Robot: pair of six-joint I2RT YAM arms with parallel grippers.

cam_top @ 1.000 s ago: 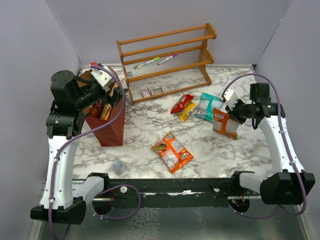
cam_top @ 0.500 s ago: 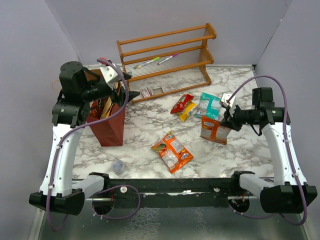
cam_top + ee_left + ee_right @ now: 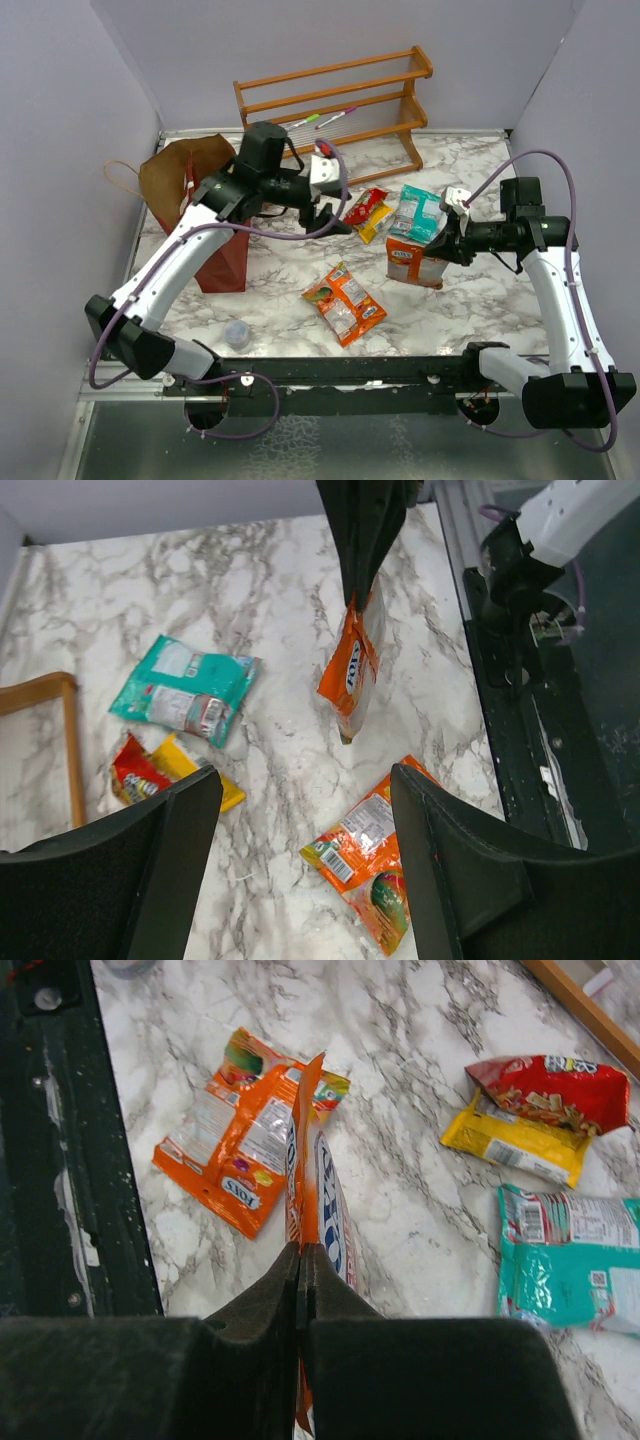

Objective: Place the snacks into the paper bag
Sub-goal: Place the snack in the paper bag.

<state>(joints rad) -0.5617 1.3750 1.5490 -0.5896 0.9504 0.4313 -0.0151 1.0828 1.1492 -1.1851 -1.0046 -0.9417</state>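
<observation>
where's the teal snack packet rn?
Top view: the teal packet lies flat on the table, right of centre, just right of the red packet and just beyond the orange packet held by the right end effector.

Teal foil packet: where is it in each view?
Top external: teal foil packet right of centre, just above the upright orange foil packet.
Left wrist: left of centre.
Right wrist: lower right edge.
Shared landmark: the crumpled red foil packet beside it in all three.
</observation>
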